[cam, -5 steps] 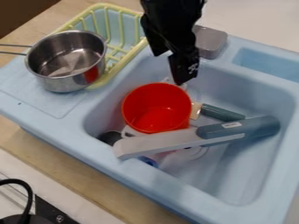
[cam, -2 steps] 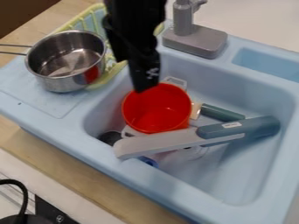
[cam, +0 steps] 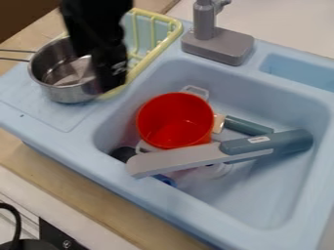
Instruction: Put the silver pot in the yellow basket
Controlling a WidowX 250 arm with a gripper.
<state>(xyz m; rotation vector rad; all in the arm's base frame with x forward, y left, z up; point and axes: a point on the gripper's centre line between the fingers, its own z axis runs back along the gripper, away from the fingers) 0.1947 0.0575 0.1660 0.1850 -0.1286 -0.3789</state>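
1. Camera view, change: the gripper [cam: 111, 83] has been carried across from above the sink [cam: 261, 197] towards ten o'clock, and is now seen over the three o'clock side of the silver pot [cam: 70, 93]. Whether it is released, clenched or grasping the rim cannot be told.
2. Camera view, task's things: the pot is seen at ten o'clock, upright, its handle [cam: 14, 51] pointed to nine. It has not been shifted. The yellow basket [cam: 156, 53] lies just beyond it, towards one o'clock from the pot, and is partly hidden by it; whether they touch cannot be told.
3. Camera view, meaning: the approach appears to be nearly done, with the lift and the placing left. A firm hold on the rim would be needed next, then a raise clear of the basket's edge. The pot could be tipped if it were gripped off-centre, or its handle caught.
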